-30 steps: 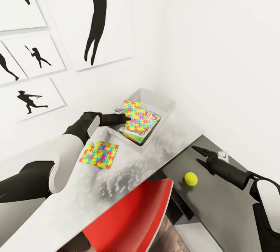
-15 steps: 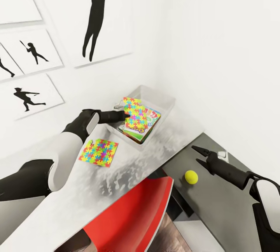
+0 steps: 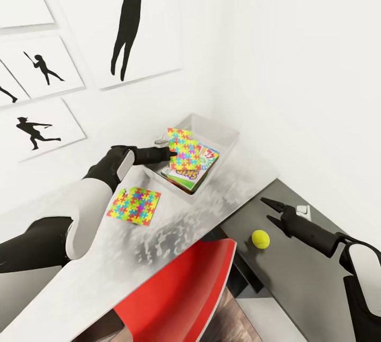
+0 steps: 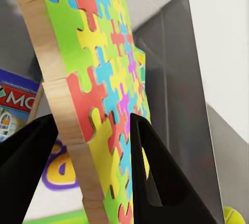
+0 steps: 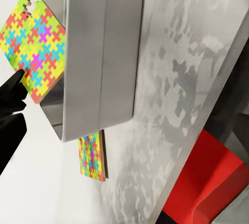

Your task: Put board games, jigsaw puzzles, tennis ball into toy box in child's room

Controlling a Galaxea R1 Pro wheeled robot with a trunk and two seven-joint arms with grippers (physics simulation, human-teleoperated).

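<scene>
The left claw (image 3: 170, 154) is pinching one jigsaw puzzle (image 3: 184, 154) by its edge — in the left wrist view the two dark fingers (image 4: 155, 177) press on either face of the puzzle (image 4: 96, 86), whose pale wooden side is visible. The puzzle is held tilted, nearly upright, directly beyond the fingertips and over the toy box (image 3: 225, 138), which stands against the white wall in the corner of the pale table (image 3: 106, 257). Under the held puzzle, inside the box, lies a stack of board games (image 3: 191, 173); the top cover shows printed lettering, and a blue box edge is visible below the claw in the wrist view. The second puzzle (image 3: 134, 205) lies flat on the table, outside the box, back toward the left forearm and near it but apart. The right claw (image 3: 267, 210) hangs over the lower dark section of the table (image 3: 296, 278) with its two fingers spread and nothing between them. The tennis ball (image 3: 260, 238) rests on that dark surface just beside the right claw — slightly nearer the robot, not touching. A red chair (image 3: 180, 299) sits under the table edge between the two arms.
</scene>
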